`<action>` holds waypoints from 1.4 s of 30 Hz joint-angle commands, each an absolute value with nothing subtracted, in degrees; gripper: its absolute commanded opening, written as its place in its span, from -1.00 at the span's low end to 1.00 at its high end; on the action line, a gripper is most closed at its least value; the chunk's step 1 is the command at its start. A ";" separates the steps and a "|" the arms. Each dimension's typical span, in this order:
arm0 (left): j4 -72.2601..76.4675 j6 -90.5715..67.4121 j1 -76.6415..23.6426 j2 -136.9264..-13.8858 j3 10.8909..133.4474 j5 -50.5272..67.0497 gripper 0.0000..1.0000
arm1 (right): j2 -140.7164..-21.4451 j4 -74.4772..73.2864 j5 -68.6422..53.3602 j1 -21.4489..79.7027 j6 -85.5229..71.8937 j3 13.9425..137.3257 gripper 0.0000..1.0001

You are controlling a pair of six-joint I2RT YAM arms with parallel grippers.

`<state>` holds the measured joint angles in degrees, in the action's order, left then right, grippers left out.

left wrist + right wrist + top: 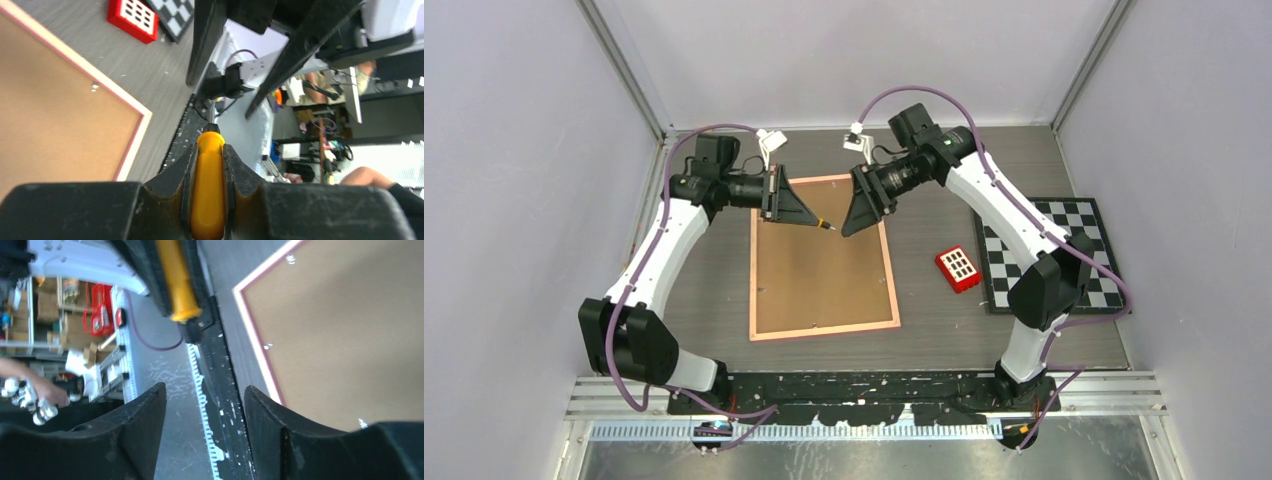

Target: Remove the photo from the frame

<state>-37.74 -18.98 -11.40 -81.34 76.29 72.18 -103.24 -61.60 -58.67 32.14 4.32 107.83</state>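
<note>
1. left tool is clamped on the yellow screwdriver, right tool gaping, empty.
2. frame lies back-up well below both; photo hidden.
3. i'd ease the tip under a clip, slowly.

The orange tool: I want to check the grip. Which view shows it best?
Left wrist: the orange tool fills the foreground, clamped in the left gripper. Right wrist shows its handle at the top edge; top external only a tiny tip.

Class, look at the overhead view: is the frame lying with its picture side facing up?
No, the frame lies face down, with its brown back panel and small metal clips facing up.
</note>
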 commanded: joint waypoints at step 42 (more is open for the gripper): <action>-62.82 34.77 -13.97 -76.48 64.43 14.17 -1.00 | -117.82 -40.70 -6.97 27.81 -10.95 89.09 0.55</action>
<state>-66.57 33.15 -13.63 -78.37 64.99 15.42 -117.67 -42.46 -10.81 27.00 -9.76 87.09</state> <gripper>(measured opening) 0.196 0.777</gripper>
